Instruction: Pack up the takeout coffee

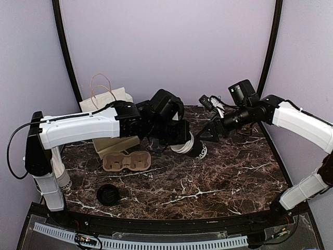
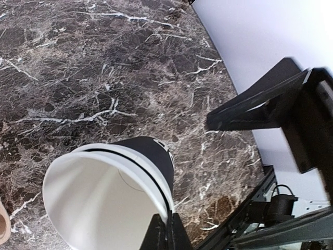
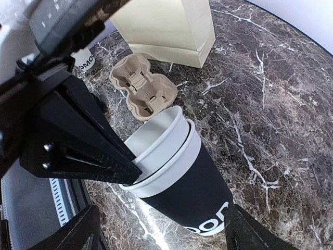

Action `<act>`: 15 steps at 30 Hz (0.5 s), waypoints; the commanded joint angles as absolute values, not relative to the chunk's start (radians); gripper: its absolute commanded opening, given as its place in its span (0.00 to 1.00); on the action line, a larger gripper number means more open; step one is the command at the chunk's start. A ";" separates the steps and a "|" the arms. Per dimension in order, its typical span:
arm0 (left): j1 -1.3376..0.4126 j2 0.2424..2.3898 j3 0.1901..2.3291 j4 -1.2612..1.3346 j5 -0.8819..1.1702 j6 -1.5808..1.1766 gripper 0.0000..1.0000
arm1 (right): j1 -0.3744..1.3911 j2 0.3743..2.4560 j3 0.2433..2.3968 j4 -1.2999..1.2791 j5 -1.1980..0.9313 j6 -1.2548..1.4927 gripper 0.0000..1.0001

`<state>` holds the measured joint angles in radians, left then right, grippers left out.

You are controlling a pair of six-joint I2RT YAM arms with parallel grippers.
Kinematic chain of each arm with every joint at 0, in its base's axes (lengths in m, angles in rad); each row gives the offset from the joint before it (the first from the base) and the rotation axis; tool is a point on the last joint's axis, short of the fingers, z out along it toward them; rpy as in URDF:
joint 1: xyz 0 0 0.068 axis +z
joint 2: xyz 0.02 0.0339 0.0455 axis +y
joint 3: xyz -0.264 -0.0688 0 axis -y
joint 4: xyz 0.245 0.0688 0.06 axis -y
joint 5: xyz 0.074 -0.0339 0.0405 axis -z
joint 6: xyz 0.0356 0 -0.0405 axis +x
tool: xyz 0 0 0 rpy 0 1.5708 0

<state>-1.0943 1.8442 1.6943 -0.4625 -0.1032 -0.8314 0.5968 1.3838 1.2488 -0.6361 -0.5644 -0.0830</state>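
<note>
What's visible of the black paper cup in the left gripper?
Black paper cup, white print near its base, white inside, no lid. A second white rim nests inside its own. It is tilted, mouth toward the left arm. The left gripper is shut on its rim; the open right gripper's fingers flank its base.

The left arm [image 1: 78, 130] extends across toward the middle, its gripper [image 2: 165, 225] closed tight, fingers pinching a cup [image 2: 99, 198] by the rim. The right arm [image 1: 302, 122] stretches inward. Its gripper [image 1: 204, 136] is spread wide, apparently touching nothing.
</note>
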 commanded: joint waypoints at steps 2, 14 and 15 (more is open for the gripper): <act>-1.084 1.739 1.640 -0.350 -0.063 -0.877 0.00 | 0.632 1.408 1.277 -0.614 -0.535 -0.110 0.84; -1.066 1.725 1.617 -0.308 -0.019 -0.892 0.00 | 0.673 1.447 1.305 -0.574 -0.476 -0.057 0.86; -1.065 1.725 1.618 -0.305 -0.016 -0.893 0.00 | 0.672 1.455 1.309 -0.572 -0.463 -0.048 0.86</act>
